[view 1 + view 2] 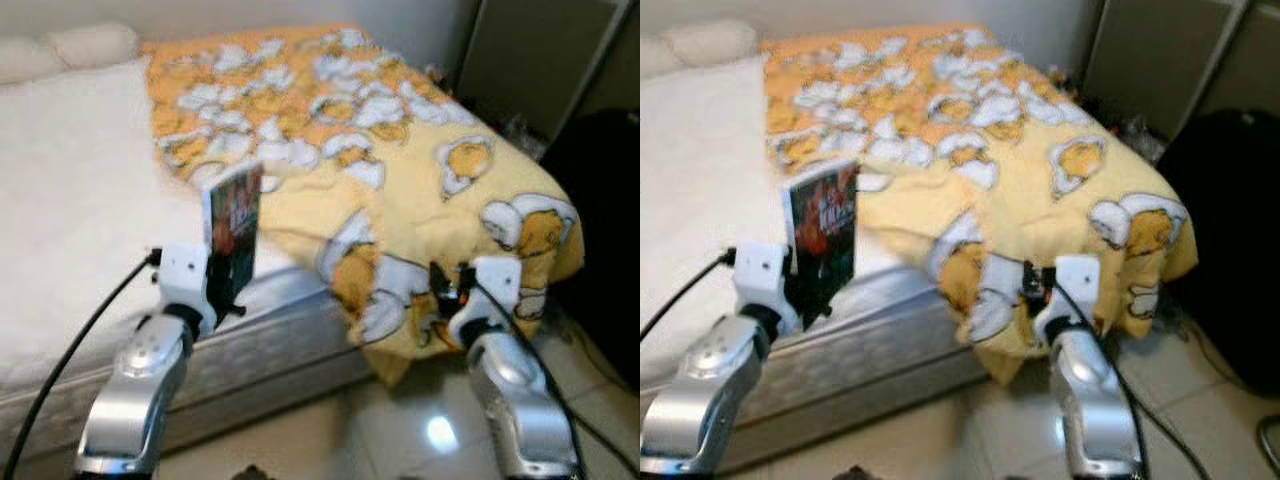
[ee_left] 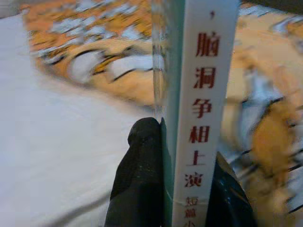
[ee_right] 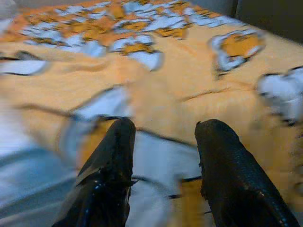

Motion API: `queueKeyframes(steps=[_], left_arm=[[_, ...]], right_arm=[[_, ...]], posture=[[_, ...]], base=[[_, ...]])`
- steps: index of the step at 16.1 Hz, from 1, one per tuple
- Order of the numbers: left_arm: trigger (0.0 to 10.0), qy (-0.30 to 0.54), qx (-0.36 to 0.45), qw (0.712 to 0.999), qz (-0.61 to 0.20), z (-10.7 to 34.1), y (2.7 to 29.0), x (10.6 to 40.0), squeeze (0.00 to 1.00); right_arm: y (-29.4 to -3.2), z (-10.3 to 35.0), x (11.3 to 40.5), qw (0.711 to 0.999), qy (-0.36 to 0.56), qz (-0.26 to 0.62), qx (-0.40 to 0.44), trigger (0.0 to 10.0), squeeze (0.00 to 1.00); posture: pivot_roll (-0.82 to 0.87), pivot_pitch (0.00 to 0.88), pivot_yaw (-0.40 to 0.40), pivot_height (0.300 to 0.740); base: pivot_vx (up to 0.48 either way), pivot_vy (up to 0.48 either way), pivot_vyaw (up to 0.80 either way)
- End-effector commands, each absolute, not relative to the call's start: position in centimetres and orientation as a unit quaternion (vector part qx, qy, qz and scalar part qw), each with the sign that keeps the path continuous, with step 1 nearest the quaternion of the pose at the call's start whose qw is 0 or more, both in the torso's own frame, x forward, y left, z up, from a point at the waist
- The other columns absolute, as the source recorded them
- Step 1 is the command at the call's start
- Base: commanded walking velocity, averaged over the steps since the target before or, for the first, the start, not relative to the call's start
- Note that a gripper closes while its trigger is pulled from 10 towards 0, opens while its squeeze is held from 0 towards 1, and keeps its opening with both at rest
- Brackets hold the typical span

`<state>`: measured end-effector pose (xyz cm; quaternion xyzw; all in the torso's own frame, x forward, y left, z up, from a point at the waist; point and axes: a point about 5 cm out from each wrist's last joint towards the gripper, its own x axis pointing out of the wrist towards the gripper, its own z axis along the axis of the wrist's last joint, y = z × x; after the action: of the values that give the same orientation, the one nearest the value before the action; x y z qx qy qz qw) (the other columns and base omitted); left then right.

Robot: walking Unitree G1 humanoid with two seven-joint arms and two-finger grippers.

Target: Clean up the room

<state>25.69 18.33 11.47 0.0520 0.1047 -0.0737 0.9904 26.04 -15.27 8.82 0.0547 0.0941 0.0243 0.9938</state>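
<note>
Standing upright on its short edge, the thin paperback book with a dark red cover [image 1: 232, 235] has its long axis vertical, clamped in the left gripper [image 1: 222, 285] just over the near edge of the bed with a white sheet and grey quilted mattress side [image 1: 80, 230]. Its cover faces toward the robot's right. To the right, the soft yellow-orange blanket printed with white cartoon figures [image 1: 400, 180] lies rumpled and hangs over the mattress corner down toward the glossy pale tiled floor [image 1: 400, 430]. The right gripper [image 1: 447, 290] is raised in front of that hanging fold.

From the left wrist, the book's white spine [image 2: 203, 109] stands upright in front of the camera, with red Chinese characters along it and a teal edge beside it — the two black fingers [image 2: 139, 179] are pressed against either side of the book.

From the right wrist, the two textured black fingers [image 3: 111, 175] stand well apart and hold nothing — the blanket is just beyond them; whether they touch it cannot be told.
</note>
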Motion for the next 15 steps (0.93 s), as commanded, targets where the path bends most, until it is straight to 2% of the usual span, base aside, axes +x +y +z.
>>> queueKeyframes(steps=[1, 15], left_arm=[[10.0, 0.078, 0.057, 0.993, -0.069, 12.6, 18.4, 25.9, 0.0], [10.0, 0.075, 0.065, 0.992, -0.072, 12.7, 18.7, 26.2, 0.0]], right_arm=[[-15.2, 9.3, 26.4, 0.994, 0.083, 0.03, 0.057, 10.0, 0.0], [-14.1, 9.1, 26.5, 0.995, 0.075, 0.049, 0.049, 10.0, 0.0]], posture=[[0.01, 0.0, 0.018, 0.74], [0.01, 0.0, 0.033, 0.74]], base=[[0.0, 0.409, 0.0], [0.0, 0.407, 0.0]])
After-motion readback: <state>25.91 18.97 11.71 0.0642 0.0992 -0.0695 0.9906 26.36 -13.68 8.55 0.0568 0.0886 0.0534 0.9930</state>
